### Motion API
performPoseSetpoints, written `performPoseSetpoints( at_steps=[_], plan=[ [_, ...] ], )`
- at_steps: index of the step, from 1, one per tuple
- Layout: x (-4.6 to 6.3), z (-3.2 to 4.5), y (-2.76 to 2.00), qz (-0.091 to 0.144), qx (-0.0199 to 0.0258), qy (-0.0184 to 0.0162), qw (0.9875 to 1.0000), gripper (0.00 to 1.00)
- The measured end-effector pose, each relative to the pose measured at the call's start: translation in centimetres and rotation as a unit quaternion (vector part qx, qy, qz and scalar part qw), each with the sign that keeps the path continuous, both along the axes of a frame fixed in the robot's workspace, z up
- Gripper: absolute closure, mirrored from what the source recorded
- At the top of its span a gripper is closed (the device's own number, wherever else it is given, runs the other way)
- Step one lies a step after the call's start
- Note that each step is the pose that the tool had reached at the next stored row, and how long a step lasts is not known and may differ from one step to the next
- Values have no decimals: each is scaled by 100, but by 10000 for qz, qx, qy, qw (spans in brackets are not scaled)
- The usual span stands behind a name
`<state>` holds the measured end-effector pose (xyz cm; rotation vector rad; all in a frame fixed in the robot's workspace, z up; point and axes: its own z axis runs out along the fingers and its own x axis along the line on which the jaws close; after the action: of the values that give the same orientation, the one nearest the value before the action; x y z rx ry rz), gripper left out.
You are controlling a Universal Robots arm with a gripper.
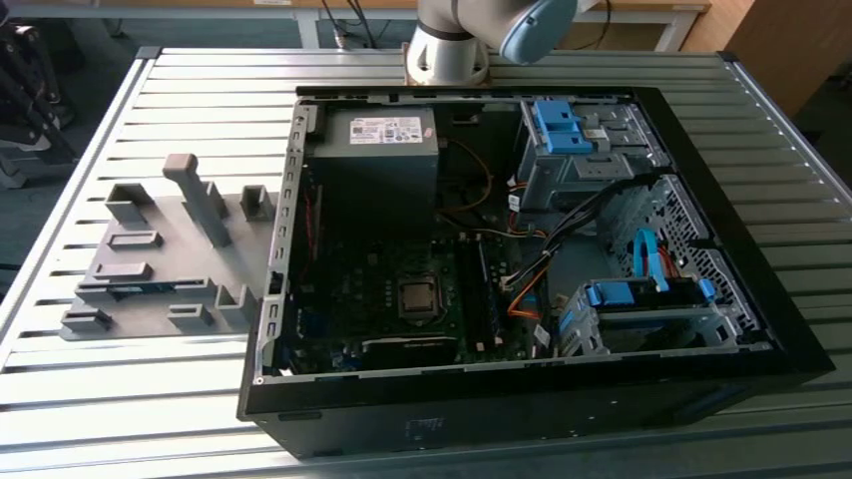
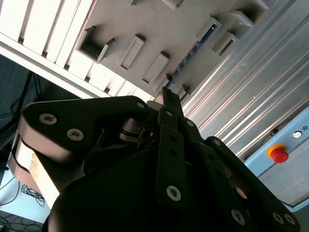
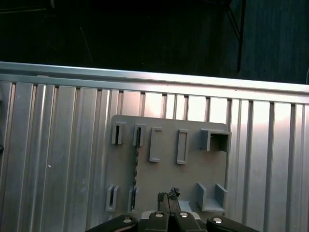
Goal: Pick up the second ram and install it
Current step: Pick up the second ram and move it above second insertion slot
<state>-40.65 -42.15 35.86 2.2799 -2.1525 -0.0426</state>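
**Ram in its holder, jaws closed above the plate**

The ram (image 1: 140,289) stands on its long edge in a holder on the grey plate (image 1: 174,261), in the lower left of the exterior view. A blue patch shows near its middle. Grey blocks (image 1: 203,200) of several heights rise from the same plate, and the tallest is toward the upper part of it. The plate lies flat on the slatted metal surface (image 1: 200,90), just beside the left wall of the open black case (image 1: 533,404). The case fills the middle and right of that view, and its motherboard (image 1: 386,269) is exposed. The arm (image 1: 446,45) stands at the top centre, behind the case.

In the first wrist view the ram (image 3: 136,164) appears as a thin dark strip seen edge-on, running between two pairs of slotted blocks on the plate (image 3: 164,174). The jaws hang over the plate near this strip, a little to one side of it and not touching it. They are together, with nothing between them.

In the second wrist view the ram (image 2: 205,36) shows past the dark gripper body, and a red button (image 2: 279,153) sits on a pale blue panel off the surface.
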Motion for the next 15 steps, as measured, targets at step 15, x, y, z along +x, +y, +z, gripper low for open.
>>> performPoseSetpoints(
  at_steps=[15],
  plan=[
    [0, -17, -8, 0, 0, 0, 10000, 75]
  ],
)
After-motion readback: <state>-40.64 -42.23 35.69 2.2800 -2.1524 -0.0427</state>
